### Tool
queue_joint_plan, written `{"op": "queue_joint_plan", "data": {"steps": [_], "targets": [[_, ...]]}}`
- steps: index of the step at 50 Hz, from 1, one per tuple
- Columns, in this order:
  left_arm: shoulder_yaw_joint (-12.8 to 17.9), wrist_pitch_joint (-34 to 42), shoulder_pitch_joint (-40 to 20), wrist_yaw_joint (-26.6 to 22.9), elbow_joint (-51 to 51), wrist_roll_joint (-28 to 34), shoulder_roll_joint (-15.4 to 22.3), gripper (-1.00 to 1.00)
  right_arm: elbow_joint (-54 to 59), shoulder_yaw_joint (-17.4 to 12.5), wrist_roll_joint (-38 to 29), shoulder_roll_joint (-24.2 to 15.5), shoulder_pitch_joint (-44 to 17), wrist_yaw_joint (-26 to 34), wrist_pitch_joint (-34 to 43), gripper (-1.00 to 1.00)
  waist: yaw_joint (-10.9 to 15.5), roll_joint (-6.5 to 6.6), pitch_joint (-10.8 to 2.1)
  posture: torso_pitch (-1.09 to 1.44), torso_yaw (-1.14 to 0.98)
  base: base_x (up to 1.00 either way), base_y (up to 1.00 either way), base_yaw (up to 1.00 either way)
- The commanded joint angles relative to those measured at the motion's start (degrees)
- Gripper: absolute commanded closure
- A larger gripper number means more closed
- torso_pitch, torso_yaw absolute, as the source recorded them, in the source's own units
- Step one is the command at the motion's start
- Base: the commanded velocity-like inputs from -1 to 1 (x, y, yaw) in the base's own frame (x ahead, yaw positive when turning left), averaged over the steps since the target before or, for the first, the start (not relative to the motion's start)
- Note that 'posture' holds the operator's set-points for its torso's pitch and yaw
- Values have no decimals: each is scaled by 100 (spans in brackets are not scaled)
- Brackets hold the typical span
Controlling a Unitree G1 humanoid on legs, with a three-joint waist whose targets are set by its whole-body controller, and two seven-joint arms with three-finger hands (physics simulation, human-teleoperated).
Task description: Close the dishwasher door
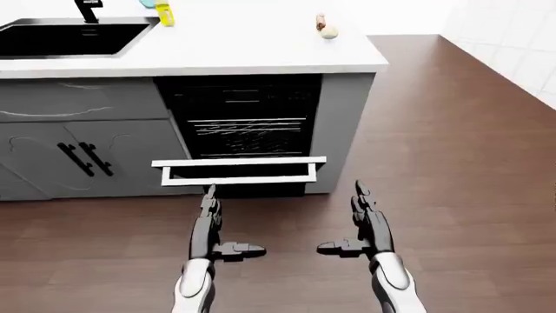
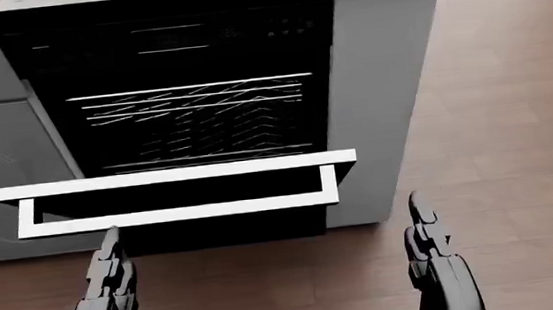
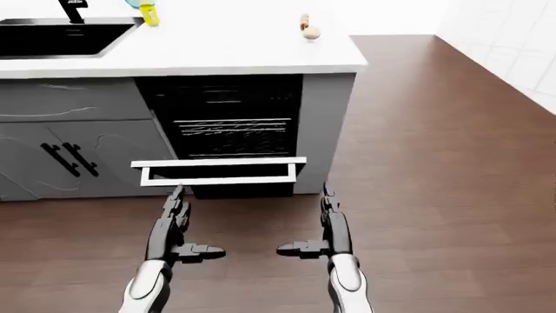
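I can't make out the small items far off on the surface [image 1: 261, 45]. The dishwasher door [image 1: 239, 171] hangs open, racks showing, just beyond my left hand [image 1: 211, 225] and right hand [image 1: 365, 222], both released.

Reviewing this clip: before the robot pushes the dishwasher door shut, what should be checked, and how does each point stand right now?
1. Dishwasher door hanging open, racks exposed: ok, needs closing.
2. Left hand empty, fingers open: ok.
3. Right hand empty, fingers open: ok.
4. Left hand's fingertips just below the door's edge; contact: cannot tell.
5. Right hand under the door: not ok, it sits right of it.
6. Rack fully inside: cannot tell.
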Motion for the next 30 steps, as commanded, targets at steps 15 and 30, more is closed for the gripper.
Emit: {"op": "queue_joint_plan", "data": {"steps": [15, 30], "targets": [[-76, -438, 13, 46, -679, 225, -6, -100, -850, 71, -496, -6, 53, -394, -120, -100, 57, -36, -449, 0, 0, 0, 0, 0], [-86, -353, 85, 31, -858, 248, -13, -100, -988, 78, -545, 15, 138, -385, -39, -100, 140, 307, -299, 0, 0, 0, -43, 0]]}}
